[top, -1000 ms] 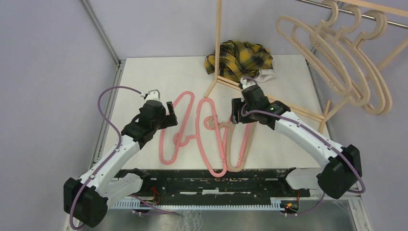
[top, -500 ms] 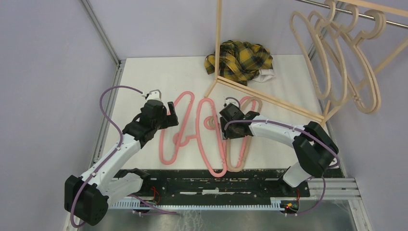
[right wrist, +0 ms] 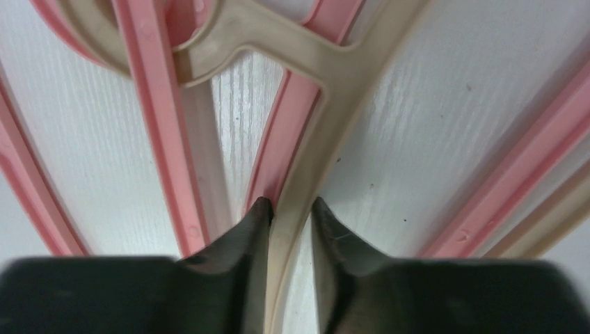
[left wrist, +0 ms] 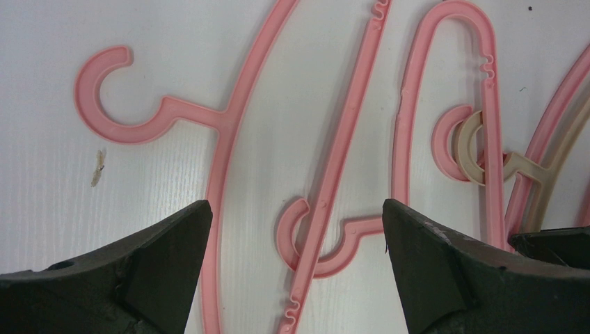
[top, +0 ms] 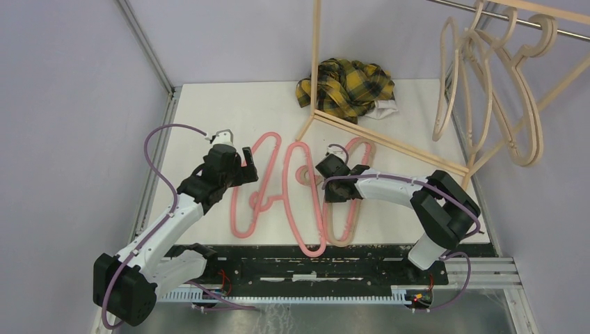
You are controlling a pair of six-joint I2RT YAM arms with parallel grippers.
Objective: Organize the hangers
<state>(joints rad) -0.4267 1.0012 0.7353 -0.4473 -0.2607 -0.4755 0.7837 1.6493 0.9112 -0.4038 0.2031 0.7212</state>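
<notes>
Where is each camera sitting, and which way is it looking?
Top: high behind the robot, looking down at the table; both arms, left hand and right hand show.
Left wrist: just above the table, looking down at pink hangers; its open fingers show.
Right wrist: close above a tan hanger; its fingers sit either side.
Shared: both wrist views see the tan hanger.

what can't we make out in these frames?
- Right wrist view: right pincer straddles the tan hanger; too close and blurred to tell if it's clamped.
- Top view: the right arm hides that pincer's tips.
- Top view: hanging hangers overlap; count unclear.
- Left wrist view: pink hangers run off the frame edges.
</notes>
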